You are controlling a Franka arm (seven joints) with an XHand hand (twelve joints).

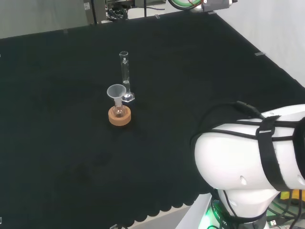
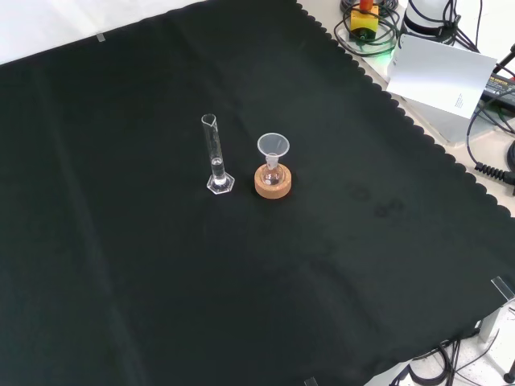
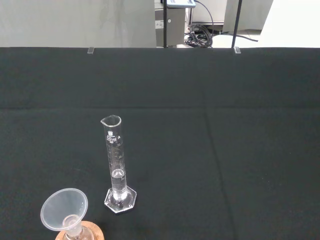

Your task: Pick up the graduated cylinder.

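A clear graduated cylinder (image 1: 125, 76) stood upright just beside a funnel-topped flask (image 1: 117, 101) on its cork ring (image 1: 119, 117). Nothing touched it. Whether the hand's fingers were spread or curled could not be told.

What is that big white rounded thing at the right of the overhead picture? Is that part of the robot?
Yes, it is one of the arm's own links: a smooth, glossy white, rounded shell. Thin black cables run across it, held by a black strap. Below it, a green light glows near the base.
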